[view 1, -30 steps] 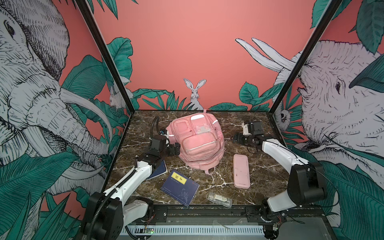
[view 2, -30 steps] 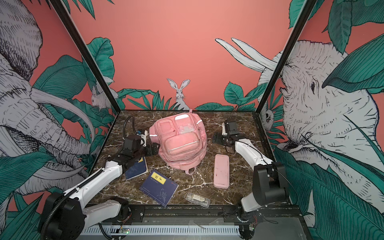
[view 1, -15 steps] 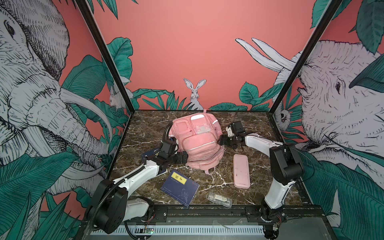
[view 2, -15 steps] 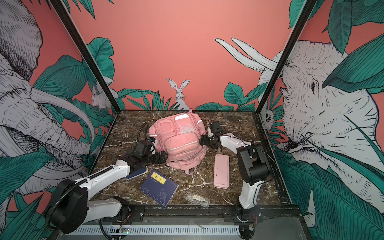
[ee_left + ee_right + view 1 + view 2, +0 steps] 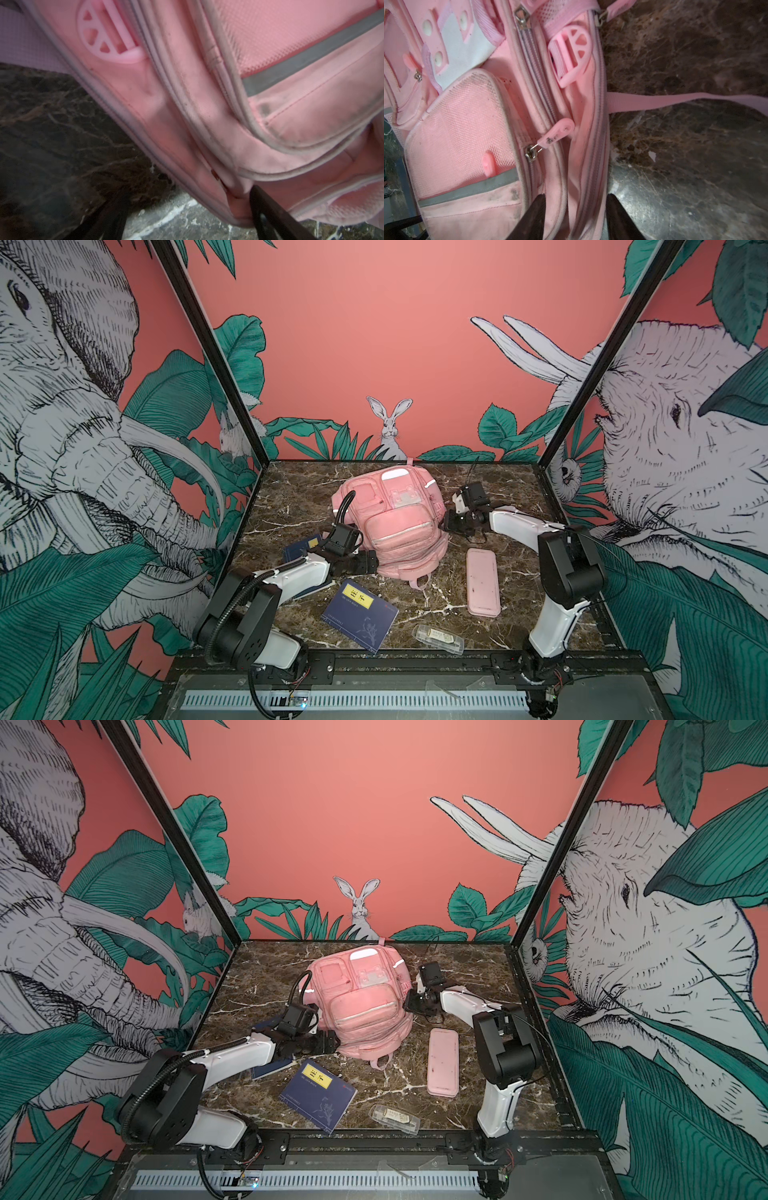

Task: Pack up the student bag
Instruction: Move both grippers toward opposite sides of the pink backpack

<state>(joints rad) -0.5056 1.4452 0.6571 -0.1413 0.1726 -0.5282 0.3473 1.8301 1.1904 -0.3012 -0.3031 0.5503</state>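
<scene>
The student bag [image 5: 390,522] [image 5: 361,1002] lies front-up in the middle of the marble table, pockets zipped. My left gripper [image 5: 370,566] [image 5: 328,1044] is low at the bag's near left corner. In the left wrist view it [image 5: 187,216] stands open, with one finger [image 5: 268,216] against the bag's bottom edge [image 5: 207,145] and the other over bare marble. My right gripper [image 5: 449,524] [image 5: 409,1004] is at the bag's right side. In the right wrist view it [image 5: 575,216] is open around a fold of the side panel [image 5: 577,166] below a pink zip pull [image 5: 556,133].
A long pink pencil case [image 5: 482,580] [image 5: 443,1060] lies right of the bag. A blue notebook [image 5: 359,616] [image 5: 318,1094] lies in front, a second blue book [image 5: 301,549] under my left arm, and a small clear box [image 5: 438,639] near the front edge. A pink strap [image 5: 675,99] trails over the marble.
Both arms have moved in to the bag. The right gripper's jaws have come up to the bag's side and stand open. The left gripper slid to the bag's near corner and stays open.
</scene>
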